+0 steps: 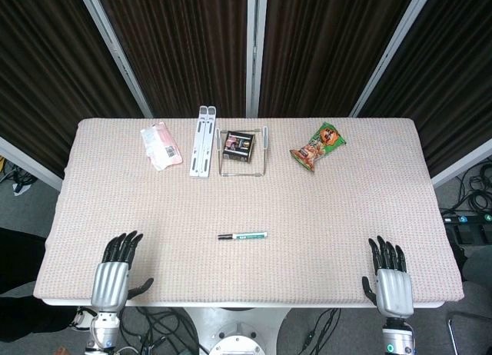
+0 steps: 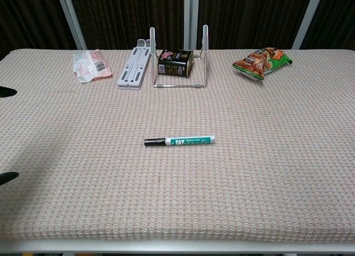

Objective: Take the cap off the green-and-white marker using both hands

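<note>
With the green-and-white marker (image 1: 243,236) lying flat mid-counter (image 1: 346,209), black cap leftward, and my left robot hand (image 1: 117,272) and right robot hand (image 1: 389,277) spread empty at the near edge, I risk rolling it away; cap tightness seems unjudgeable here.

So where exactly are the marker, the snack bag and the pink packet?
marker (image 2: 179,141): chest view, middle of its green-and-white barrel.
snack bag (image 2: 262,61): chest view, centre of the bag's printed front.
pink packet (image 1: 161,145): head view, middle of the packet's top face.
</note>
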`<state>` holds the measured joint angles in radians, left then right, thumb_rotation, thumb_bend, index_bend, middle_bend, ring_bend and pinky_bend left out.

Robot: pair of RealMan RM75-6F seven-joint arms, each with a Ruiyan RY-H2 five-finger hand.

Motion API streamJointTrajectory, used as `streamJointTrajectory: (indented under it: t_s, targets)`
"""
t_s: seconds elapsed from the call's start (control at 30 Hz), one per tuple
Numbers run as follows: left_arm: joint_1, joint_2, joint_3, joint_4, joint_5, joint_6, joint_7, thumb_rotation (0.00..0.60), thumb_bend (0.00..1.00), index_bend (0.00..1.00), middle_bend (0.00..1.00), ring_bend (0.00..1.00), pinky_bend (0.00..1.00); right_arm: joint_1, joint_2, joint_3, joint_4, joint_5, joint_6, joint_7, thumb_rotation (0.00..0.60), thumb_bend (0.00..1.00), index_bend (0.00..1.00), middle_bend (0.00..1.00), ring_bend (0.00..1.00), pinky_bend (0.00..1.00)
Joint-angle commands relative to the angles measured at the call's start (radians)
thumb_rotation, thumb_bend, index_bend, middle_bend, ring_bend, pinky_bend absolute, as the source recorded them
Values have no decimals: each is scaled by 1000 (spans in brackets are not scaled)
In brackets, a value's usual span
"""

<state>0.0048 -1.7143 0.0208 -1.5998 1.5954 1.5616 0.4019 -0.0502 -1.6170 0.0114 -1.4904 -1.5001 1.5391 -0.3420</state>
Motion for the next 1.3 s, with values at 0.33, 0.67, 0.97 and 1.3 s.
streamJointTrajectory:
  t_s: [0.33, 0.67, 0.97, 1.3]
  targets:
    - [-8, 16, -4, -23, -10, -12, 6, 600, 0, 117, 106, 74, 114, 23, 30, 19, -86, 6, -18, -30, 600, 262, 0, 41, 0, 0]
    - [-29, 29, -20, -51, -31, -40, -3, 600, 0, 117, 106, 74, 125, 182, 87, 140, -233, 33, -160, -224, 600, 262, 287, 280, 396, 533]
    - [-46, 20, -27, -64, -30, -51, -5, 600, 0, 117, 106, 74, 125, 379, 45, 213, -319, 237, -377, -555, 600, 263, 378, 408, 526, 661]
    - [-66, 29, -35, -93, -50, -77, 12, 600, 0, 120, 106, 74, 128, 537, -124, 219, -230, 392, -417, -741, 600, 263, 464, 422, 335, 334]
